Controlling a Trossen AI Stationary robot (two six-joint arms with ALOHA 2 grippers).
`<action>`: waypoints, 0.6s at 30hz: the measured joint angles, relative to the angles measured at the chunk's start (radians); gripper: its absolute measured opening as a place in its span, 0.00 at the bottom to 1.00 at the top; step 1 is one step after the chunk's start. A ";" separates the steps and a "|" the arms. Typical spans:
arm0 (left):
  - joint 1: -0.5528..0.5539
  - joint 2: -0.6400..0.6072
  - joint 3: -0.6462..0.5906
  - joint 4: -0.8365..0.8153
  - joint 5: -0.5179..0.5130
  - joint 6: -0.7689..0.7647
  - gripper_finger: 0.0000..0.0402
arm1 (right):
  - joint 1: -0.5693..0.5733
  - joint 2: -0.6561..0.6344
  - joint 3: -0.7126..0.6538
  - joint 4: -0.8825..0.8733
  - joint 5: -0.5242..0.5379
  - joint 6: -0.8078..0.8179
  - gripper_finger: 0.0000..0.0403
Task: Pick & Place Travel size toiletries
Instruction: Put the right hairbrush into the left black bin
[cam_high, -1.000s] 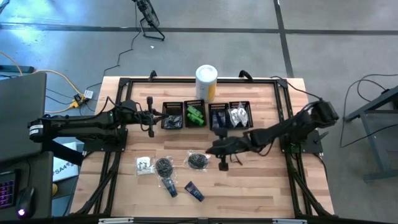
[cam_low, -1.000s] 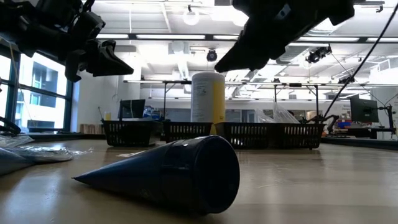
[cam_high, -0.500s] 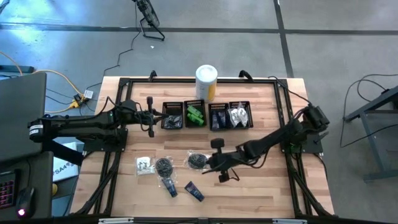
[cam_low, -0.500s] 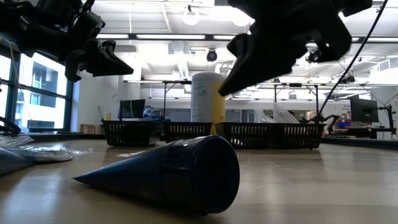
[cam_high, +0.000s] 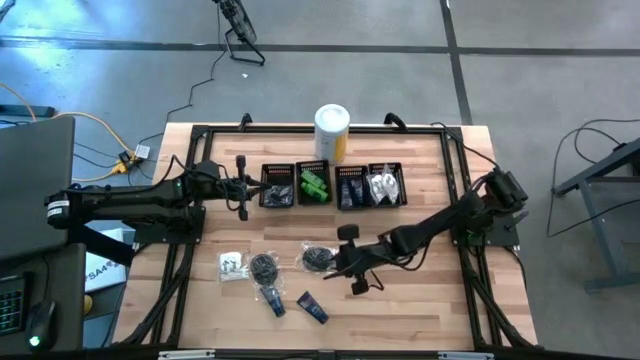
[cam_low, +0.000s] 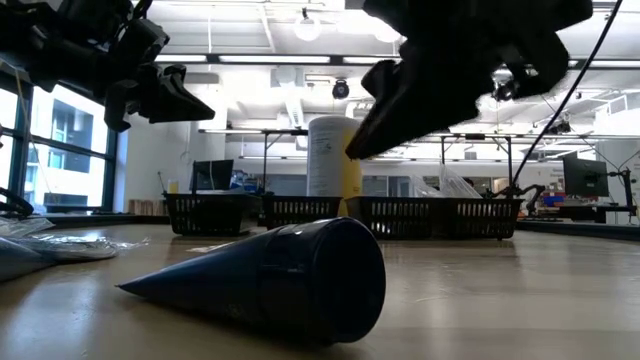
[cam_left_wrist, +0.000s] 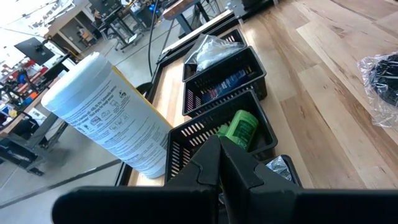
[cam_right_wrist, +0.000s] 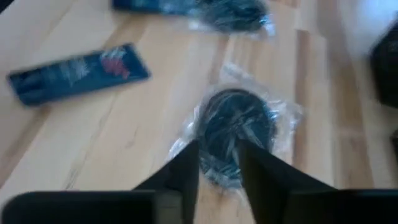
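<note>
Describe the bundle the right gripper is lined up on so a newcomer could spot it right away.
Start at the row of four black mesh bins across the table's far half. On the bare wood nearer than them lie two black round bagged bundles; the target bundle is the right-hand one, beside the right gripper. The other bagged bundle sits next to a clear sachet.

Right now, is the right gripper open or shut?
Open. In the right wrist view the right gripper shows a gap between its two fingers, which frame the black bagged bundle on the table; nothing is held.
</note>
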 joint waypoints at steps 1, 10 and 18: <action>0.000 0.000 0.000 0.000 0.000 0.000 0.00 | 0.001 0.005 0.000 0.001 -0.020 -0.023 0.29; 0.000 0.000 0.000 -0.010 0.000 0.000 0.00 | 0.025 0.119 0.000 0.115 -0.012 -0.164 0.57; 0.000 0.000 0.000 -0.066 0.000 -0.024 0.00 | 0.005 0.193 0.000 0.211 -0.001 -0.180 0.63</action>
